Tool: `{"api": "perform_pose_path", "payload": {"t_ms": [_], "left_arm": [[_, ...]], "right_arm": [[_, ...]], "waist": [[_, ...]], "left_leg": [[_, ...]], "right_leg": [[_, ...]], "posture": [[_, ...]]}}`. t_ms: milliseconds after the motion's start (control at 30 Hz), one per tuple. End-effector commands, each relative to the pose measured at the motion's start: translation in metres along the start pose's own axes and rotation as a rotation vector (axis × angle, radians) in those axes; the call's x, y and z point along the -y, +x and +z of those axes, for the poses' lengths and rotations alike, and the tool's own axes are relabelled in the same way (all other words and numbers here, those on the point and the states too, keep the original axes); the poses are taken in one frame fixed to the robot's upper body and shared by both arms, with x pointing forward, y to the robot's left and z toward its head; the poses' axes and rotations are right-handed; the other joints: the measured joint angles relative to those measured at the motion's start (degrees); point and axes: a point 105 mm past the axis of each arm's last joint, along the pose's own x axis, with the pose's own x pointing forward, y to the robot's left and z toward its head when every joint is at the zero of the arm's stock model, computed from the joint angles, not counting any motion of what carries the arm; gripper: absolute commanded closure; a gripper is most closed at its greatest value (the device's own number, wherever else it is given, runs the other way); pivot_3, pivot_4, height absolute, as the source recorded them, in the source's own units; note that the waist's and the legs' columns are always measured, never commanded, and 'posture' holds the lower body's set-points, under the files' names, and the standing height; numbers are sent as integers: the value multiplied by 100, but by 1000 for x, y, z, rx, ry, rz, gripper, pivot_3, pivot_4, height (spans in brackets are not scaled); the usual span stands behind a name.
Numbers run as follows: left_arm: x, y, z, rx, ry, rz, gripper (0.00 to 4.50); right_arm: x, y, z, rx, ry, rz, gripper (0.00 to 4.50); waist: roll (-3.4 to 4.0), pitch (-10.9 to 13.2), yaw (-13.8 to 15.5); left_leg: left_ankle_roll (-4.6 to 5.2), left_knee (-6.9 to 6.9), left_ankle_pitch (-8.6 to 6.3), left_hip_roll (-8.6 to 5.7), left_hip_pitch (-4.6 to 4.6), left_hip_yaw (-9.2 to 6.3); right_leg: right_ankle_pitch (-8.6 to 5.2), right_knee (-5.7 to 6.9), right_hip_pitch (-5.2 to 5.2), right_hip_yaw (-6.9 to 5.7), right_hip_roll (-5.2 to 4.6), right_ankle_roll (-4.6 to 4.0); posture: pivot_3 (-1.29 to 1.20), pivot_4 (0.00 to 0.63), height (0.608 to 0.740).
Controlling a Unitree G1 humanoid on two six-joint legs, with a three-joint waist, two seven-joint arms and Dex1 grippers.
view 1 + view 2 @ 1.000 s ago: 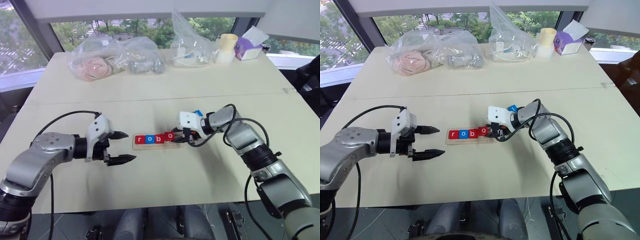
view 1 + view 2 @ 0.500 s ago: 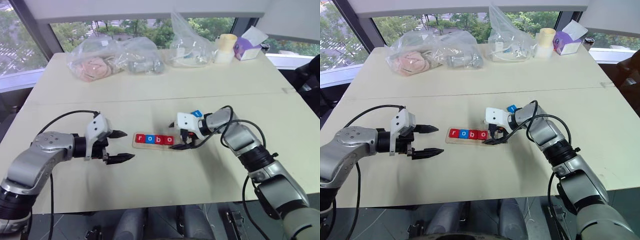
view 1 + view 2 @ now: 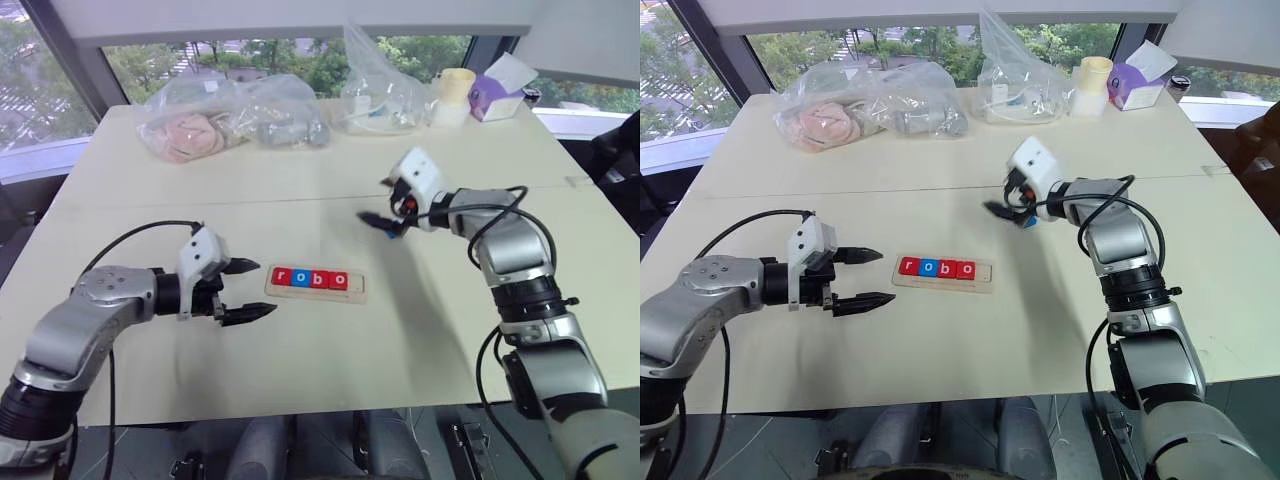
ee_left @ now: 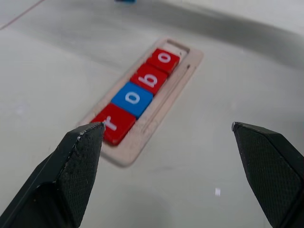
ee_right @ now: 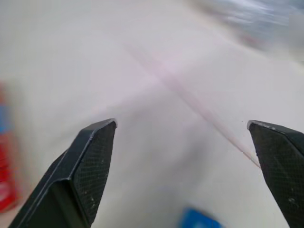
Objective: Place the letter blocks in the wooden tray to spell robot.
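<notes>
Risk: with r, o, b, o seated in the wooden tray (image 3: 316, 283) and the blue block (image 5: 198, 219) loose beyond it, the wide-open, empty right gripper (image 3: 385, 207) may nudge it away; left gripper (image 3: 252, 291) is likewise spread, empty.

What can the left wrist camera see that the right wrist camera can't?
Left wrist view: the wooden tray holding four letter blocks that read r, o, b, o, with one free slot at its far end. Right wrist view: a loose blue block lying on the table, letter hidden, and the table's seam. Both: the pale table and two open black fingers, the left fingers or the right fingers.
</notes>
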Motion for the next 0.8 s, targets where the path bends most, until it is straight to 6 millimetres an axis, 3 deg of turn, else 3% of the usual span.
{"api": "perform_pose_path", "payload": {"t_ms": [33, 200, 500, 600, 767, 800], "left_arm": [[-4, -3, 21, 80, 17, 24, 0], [-4, 2, 27, 98, 20, -1, 0], [-1, 19, 33, 148, 7, -21, 0], [1, 20, 31, 143, 8, -21, 0], [-1, 18, 27, 134, 5, -8, 0], [-1, 18, 26, 132, 5, -8, 0]], "right_arm": [[4, -7, -17, -18, 81, -132, 34], [-14, -4, -40, -53, 172, -156, 34], [-8, 12, -61, -102, 184, -246, 34], [-7, 12, -68, -128, 181, -256, 829], [-13, 12, -66, -124, 172, -241, 3256], [-12, 12, -64, -117, 169, -246, 3256]], "waist": [[0, 0, 2], [2, 0, -54], [2, -1, -32], [2, -1, -34], [1, -1, -22], [1, -1, -22]], "left_leg": [[0, -1, 0, 0, 0, -1], [2, -2, 1, -4, 3, 7], [2, -1, 1, -7, 9, 9], [2, -1, 1, -7, 10, 12], [2, -1, 1, -6, 10, 10], [2, -1, 1, -6, 11, 9]], "right_leg": [[0, 1, 0, -1, 0, 0], [7, 6, -2, 3, 1, 13], [7, 7, 3, 4, 4, 14], [7, 7, 3, 4, 5, 15], [6, 7, 5, 4, 5, 12], [6, 7, 7, 4, 5, 12]], "posture": [[0, 150, 740], [0, 150, 740], [0, 150, 740], [0, 150, 740], [0, 150, 740], [0, 150, 740]]}}
